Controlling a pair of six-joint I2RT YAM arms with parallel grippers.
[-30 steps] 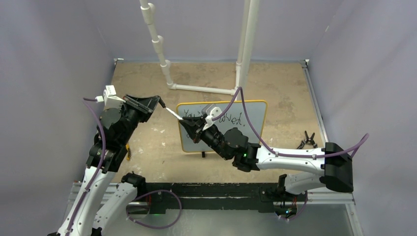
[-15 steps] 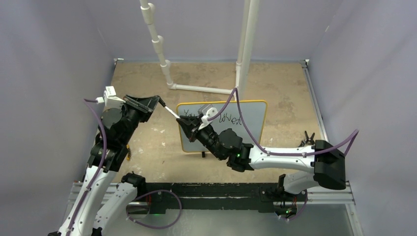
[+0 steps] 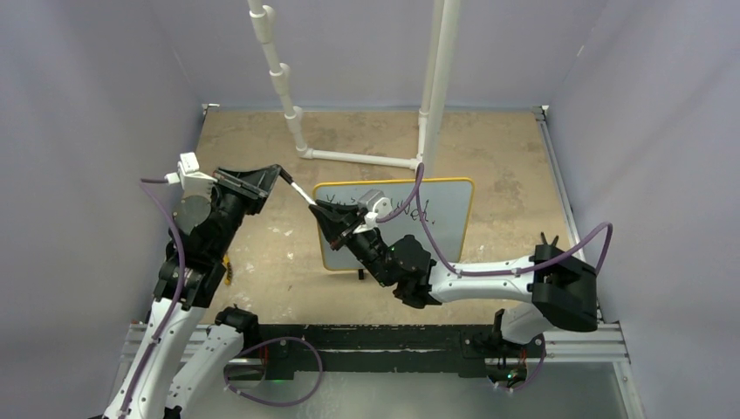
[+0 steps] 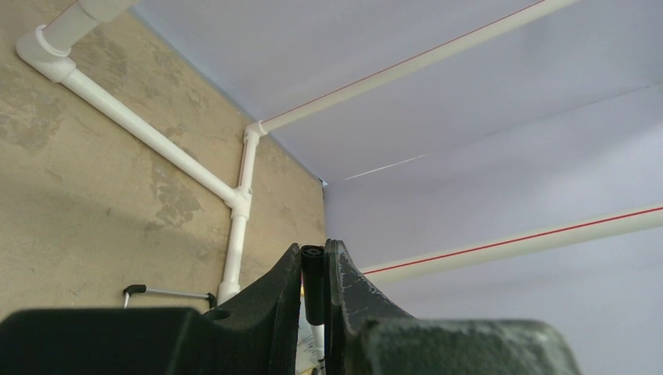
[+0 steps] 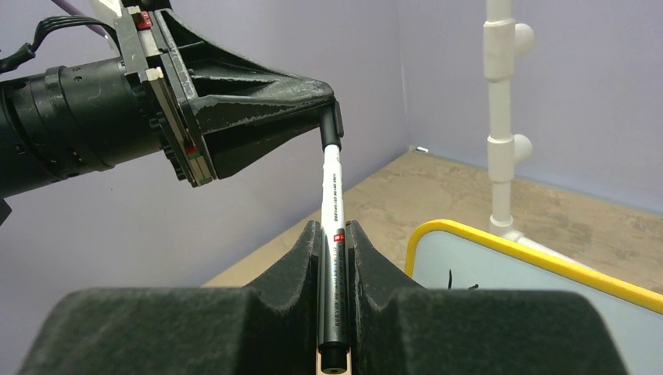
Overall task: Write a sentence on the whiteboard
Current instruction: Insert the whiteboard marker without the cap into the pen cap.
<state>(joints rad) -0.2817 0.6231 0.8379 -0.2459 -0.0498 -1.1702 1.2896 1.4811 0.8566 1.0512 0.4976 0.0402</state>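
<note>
The whiteboard [image 3: 449,223], pale with a yellow frame, stands upright at mid-table; its corner shows in the right wrist view [image 5: 500,293]. Part of the sentence [image 3: 410,209] shows as black script; the right arm hides the rest. A white marker [image 3: 302,195] spans the two grippers above the board's upper left corner. My left gripper [image 3: 282,178] is shut on the marker's black cap [image 4: 313,273]. My right gripper [image 3: 321,212] is shut on the marker barrel [image 5: 331,195], with the left gripper [image 5: 331,113] straight ahead of it.
A white pipe frame [image 3: 358,159] stands behind the board, with uprights rising out of view. A small black clip-like object [image 3: 545,245] lies near the right wall. A yellow-and-black item [image 3: 229,271] lies beside the left arm. Purple walls close in three sides.
The right arm has swung left and its gripper has slid toward the left gripper along the marker. The left gripper barely moved. Both stay shut on the marker.
</note>
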